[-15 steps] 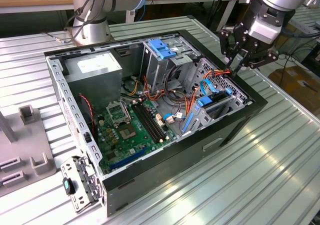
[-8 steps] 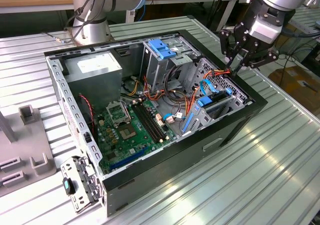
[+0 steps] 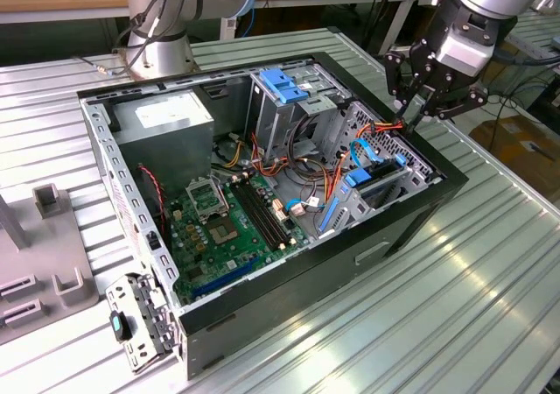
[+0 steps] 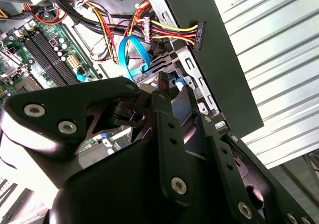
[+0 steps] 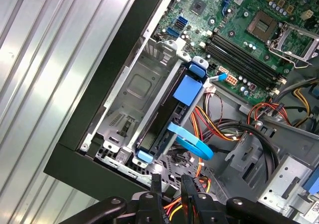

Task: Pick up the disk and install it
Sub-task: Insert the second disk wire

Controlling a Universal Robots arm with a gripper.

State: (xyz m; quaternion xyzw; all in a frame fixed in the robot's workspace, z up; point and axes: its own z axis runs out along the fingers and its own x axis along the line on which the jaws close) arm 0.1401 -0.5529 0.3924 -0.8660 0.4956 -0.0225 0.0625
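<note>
Black jointed hand [image 3: 418,105] hovers over the open computer case's [image 3: 411,223] corner, fingers slightly apart, grasping nothing. Ribbed metal table [image 3: 437,324] below. Disk [image 5: 167,117] with blue plastic edging sits in its bay.

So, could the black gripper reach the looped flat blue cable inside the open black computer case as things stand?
Probably yes: the gripper hovers close over the blue cable, the case lies open, and only loose orange wires run nearby.
</note>
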